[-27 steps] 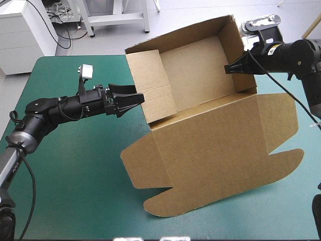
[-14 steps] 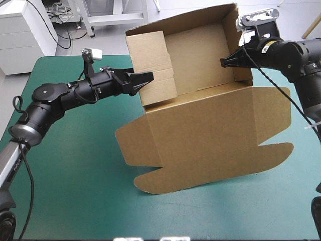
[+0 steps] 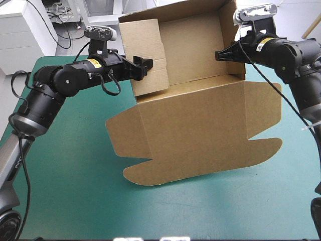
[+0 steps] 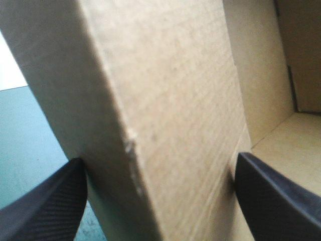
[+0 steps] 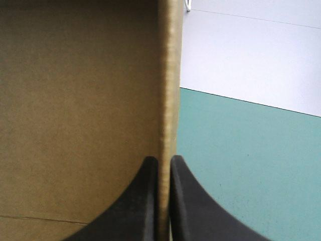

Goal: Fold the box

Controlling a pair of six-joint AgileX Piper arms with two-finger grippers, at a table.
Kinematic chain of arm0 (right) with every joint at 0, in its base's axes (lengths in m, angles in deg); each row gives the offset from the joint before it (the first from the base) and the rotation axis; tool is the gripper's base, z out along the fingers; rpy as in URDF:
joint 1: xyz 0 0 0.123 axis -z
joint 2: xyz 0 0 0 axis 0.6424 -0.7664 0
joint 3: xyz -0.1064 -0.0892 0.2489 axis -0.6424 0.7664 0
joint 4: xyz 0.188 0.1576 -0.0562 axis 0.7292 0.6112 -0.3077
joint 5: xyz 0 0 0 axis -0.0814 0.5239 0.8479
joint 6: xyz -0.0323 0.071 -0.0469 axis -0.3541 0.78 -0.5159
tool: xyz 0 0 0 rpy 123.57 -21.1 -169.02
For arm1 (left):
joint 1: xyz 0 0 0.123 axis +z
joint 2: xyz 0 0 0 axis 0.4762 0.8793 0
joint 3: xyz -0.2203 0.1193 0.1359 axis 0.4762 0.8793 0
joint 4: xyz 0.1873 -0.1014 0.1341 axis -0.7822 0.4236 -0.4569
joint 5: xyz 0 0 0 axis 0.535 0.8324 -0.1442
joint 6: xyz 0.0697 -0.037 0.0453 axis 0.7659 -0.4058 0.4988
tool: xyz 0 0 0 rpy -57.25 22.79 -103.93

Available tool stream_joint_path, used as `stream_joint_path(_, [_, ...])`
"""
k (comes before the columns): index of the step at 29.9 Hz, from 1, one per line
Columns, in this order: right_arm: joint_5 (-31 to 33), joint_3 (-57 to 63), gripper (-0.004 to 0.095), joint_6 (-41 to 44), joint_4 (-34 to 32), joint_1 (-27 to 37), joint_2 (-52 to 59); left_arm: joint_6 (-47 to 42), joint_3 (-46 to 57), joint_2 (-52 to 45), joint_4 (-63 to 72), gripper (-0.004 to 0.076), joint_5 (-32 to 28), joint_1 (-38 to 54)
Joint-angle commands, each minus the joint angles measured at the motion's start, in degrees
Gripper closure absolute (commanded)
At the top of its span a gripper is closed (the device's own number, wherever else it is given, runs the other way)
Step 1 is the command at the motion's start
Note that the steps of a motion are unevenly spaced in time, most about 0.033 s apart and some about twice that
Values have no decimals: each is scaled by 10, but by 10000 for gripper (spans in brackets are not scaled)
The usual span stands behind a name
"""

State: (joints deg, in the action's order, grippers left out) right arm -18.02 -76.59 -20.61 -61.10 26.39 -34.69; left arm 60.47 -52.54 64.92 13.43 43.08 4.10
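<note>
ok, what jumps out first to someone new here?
The big brown box in the middle of the table, tray tipped up at the far side, lid spread toward the near edge. The right end effector pinches the tray's right wall; the left end effector straddles its left wall, fingers apart.

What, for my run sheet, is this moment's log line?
brown cardboard box: walls raised | left gripper: open, straddling left wall | right gripper: shut on right wall

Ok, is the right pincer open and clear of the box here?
No, the right pincer is all but shut, with the upright wall edge of the box clamped between its black fingers.
</note>
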Motion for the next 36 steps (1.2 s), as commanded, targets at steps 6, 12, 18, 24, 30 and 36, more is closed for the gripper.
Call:
stream_joint_path(6, [-68,-16,924,40,16,-6,18,-178,-51,12,-174,213,-62,-56])
stream_joint_path(12, [-72,-16,924,47,20,-6,7,-242,-51,25,-254,449,-72,-89])
stream_joint_path(18, [-73,-16,924,45,35,-6,0,-242,-51,27,-234,729,-103,-96])
stream_joint_path(24, [-71,-16,924,45,39,-6,-5,-242,-51,36,-228,729,-96,-96])
stream_joint_path(30, [-32,-16,924,45,41,-6,-15,-239,-70,63,-241,729,-36,-95])
stream_joint_path(36, [39,-16,924,45,61,-6,-49,-217,-167,125,-252,729,82,-95])
